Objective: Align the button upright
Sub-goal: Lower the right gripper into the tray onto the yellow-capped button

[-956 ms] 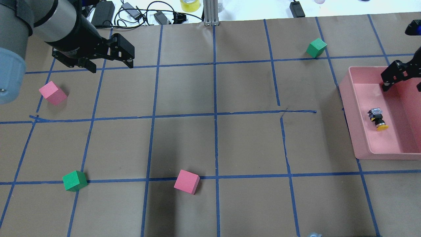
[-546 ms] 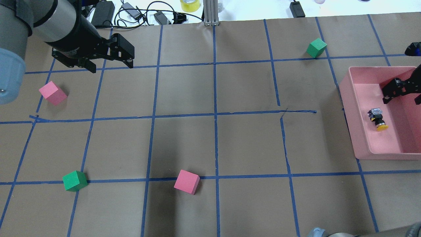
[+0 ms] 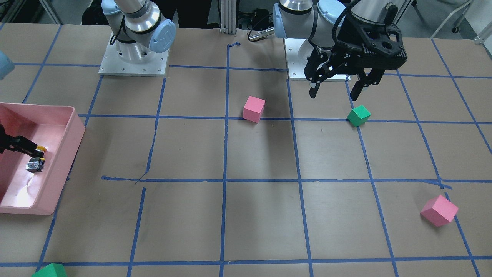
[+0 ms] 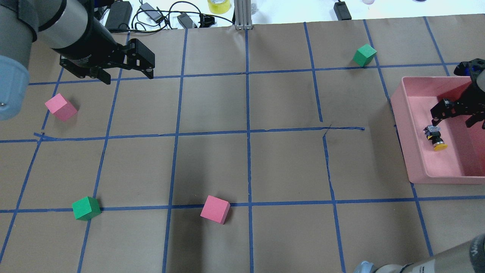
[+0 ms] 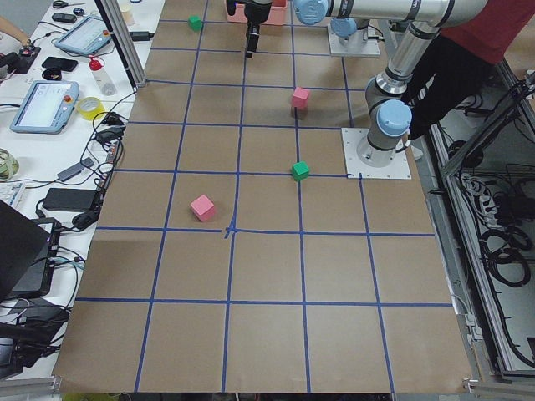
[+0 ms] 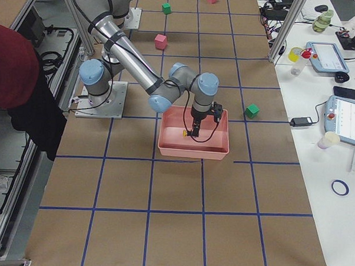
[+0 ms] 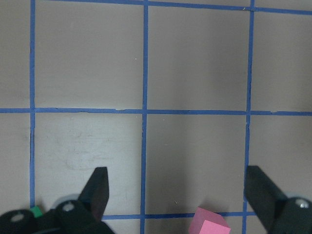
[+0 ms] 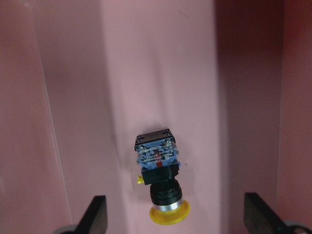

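The button (image 4: 435, 137) lies on its side on the floor of the pink tray (image 4: 402, 125), its yellow cap pointing toward the robot and its block base away. It also shows in the right wrist view (image 8: 158, 170) and in the front-facing view (image 3: 35, 158). My right gripper (image 4: 452, 118) is open and empty and hangs over the tray, above the button. In the right wrist view its two fingertips (image 8: 97, 214) stand wide to either side of the button. My left gripper (image 4: 128, 76) is open and empty, above the table at the far left.
Two pink cubes (image 4: 60, 107) (image 4: 215, 209) and two green cubes (image 4: 86, 208) (image 4: 364, 54) lie scattered on the brown paper with its blue tape grid. Cables and a yellow tape roll (image 4: 218, 5) lie beyond the far edge. The tray walls close in around the button.
My right gripper has moved down toward the tray floor, ending close over the button. The left arm and the button have not moved.
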Controlling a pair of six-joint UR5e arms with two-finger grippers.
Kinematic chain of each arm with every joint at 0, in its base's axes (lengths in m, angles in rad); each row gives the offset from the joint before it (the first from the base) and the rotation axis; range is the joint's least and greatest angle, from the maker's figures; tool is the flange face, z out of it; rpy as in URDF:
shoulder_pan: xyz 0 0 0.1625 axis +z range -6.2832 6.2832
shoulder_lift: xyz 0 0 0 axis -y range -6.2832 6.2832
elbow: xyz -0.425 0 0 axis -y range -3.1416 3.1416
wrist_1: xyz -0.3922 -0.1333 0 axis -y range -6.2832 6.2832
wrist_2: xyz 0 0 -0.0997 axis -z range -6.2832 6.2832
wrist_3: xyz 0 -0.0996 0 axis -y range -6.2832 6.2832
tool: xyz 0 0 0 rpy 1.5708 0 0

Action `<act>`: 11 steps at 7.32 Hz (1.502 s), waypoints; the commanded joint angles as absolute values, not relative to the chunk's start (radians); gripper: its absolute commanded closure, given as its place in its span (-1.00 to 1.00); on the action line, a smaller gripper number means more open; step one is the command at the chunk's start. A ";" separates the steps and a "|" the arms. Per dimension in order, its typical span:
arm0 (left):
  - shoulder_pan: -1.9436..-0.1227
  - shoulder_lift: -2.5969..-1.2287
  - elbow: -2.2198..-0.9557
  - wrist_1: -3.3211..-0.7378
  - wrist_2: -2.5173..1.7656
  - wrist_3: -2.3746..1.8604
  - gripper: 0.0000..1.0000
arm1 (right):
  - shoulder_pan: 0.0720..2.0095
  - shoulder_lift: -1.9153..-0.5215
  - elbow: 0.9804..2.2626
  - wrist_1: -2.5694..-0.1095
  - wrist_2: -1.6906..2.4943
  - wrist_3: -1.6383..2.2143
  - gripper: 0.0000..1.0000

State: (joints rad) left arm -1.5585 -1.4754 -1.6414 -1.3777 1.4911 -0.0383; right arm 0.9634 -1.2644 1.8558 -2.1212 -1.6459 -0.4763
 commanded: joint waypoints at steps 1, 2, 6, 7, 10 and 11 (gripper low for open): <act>-1.559 -1.473 -1.643 -1.379 1.491 -0.037 -1.00 | 0.963 -1.230 1.858 -2.123 -1.649 -0.468 -1.00; -1.559 -1.473 -1.643 -1.379 1.491 -0.037 -1.00 | 0.963 -1.221 1.858 -2.123 -1.649 -0.466 -1.00; -1.559 -1.471 -1.647 -1.379 1.491 -0.038 -1.00 | 0.960 -1.189 1.870 -2.129 -1.652 -0.471 -0.81; -1.559 -1.471 -1.649 -1.379 1.491 -0.037 -1.00 | 0.953 -1.189 1.870 -2.126 -1.654 -0.471 0.07; -1.559 -1.457 -1.670 -1.379 1.491 -0.037 -1.00 | 0.934 -1.199 1.855 -2.112 -1.652 -0.465 1.00; -1.559 -1.448 -1.683 -1.379 1.491 -0.037 -1.00 | 0.934 -1.203 1.847 -2.106 -1.654 -0.463 1.00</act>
